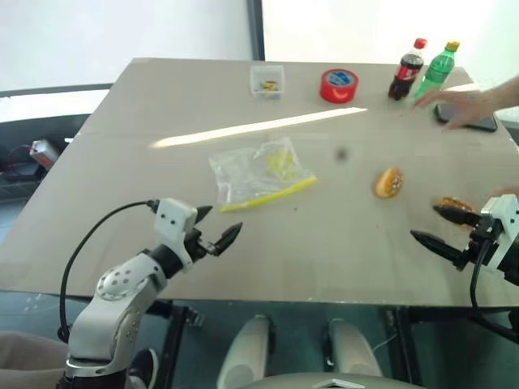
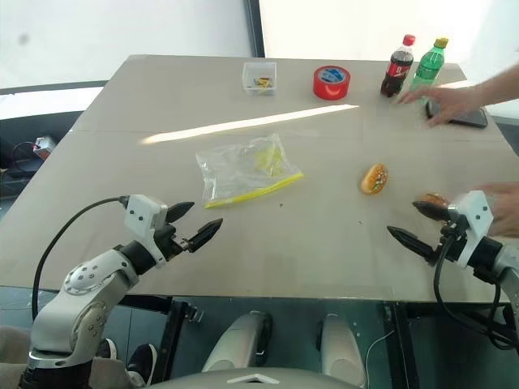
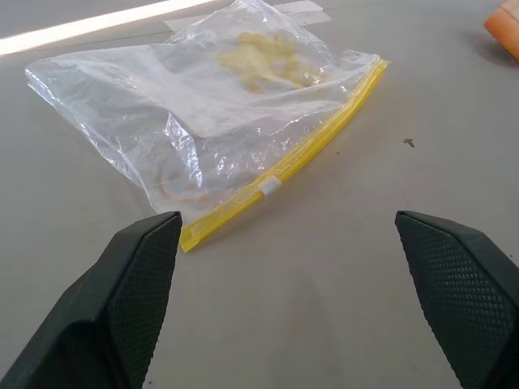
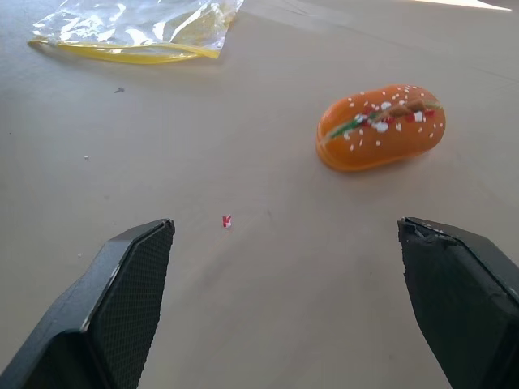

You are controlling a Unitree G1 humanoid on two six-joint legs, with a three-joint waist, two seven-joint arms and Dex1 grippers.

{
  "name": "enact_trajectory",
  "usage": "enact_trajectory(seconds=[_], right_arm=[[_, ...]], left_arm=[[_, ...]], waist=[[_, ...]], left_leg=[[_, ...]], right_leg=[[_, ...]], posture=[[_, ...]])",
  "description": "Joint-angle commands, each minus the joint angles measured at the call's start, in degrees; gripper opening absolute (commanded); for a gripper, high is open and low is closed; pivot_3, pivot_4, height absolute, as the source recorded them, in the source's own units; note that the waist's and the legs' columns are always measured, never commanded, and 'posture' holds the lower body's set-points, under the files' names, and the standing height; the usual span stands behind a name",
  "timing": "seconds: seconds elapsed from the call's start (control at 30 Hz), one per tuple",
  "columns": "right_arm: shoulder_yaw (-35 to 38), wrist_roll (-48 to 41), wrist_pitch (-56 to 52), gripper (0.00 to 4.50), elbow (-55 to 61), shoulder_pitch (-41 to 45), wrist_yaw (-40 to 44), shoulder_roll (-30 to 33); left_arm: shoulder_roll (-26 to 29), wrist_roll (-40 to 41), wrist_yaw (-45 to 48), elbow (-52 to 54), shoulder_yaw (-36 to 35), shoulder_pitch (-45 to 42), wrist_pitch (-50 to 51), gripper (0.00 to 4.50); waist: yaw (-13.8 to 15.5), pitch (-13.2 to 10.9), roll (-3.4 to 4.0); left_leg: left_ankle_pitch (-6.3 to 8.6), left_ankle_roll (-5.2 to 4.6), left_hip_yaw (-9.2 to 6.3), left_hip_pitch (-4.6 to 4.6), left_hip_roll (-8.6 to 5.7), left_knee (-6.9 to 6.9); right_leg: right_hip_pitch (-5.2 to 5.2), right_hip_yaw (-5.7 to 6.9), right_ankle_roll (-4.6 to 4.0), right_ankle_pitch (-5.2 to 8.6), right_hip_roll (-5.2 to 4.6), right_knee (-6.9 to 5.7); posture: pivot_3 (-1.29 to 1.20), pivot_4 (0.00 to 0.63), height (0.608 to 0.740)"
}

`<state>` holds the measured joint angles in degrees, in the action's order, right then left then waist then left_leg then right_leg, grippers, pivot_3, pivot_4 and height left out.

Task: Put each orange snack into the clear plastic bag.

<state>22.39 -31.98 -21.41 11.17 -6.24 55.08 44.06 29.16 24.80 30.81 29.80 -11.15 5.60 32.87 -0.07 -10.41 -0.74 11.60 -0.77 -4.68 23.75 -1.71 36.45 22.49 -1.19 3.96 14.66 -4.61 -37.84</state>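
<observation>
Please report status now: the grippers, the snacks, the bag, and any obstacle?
Left gripper and right gripper open, empty. Orange snacks on table, outside clear plastic bag. Person's hand by right gripper.

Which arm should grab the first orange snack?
Likely the right: its open claw sits beside both orange snacks. The left claw, also open, faces the clear plastic bag.
</observation>
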Motion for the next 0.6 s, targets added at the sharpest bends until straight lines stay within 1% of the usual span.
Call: enact_trajectory(seconds=[0.03,0.43,0.6], right_arm=[[2.0,-0.9,0.0,4.50,2.2,0.0,0.1,0.9],[1.0,0.1,1.1,4.50,0.3,1.6,1.4,1.1],[1.6,-0.8,-0.1,4.50,1.0,2.3,1.0,1.4]], left_arm=[[1.0,0.5,0.7,1.4,-0.8,0.0,-1.1,4.45],[1.5,0.5,1.2,0.5,-1.1,0.5,-2.0,4.45],[1.9,1.3,1.4,1.1,-1.4,0.1,-1.2,4.45]], waist=[[0.0,0.0,0.00],[0.0,0.0,0.00],[0.0,0.0,0.00]], left_leg=[[0.00,0.00,0.00,0.00,0.00,0.00],[0.00,0.00,0.00,0.00,0.00,0.00],[0.00,0.00,0.00,0.00,0.00,0.00]], right_leg=[[0.00,0.00,0.00,0.00,0.00,0.00],[0.00,0.00,0.00,0.00,0.00,0.00],[0.00,0.00,0.00,0.00,0.00,0.01]], posture=[[0.00,0.150,0.740],[0.00,0.150,0.740],[0.00,0.150,0.740]])
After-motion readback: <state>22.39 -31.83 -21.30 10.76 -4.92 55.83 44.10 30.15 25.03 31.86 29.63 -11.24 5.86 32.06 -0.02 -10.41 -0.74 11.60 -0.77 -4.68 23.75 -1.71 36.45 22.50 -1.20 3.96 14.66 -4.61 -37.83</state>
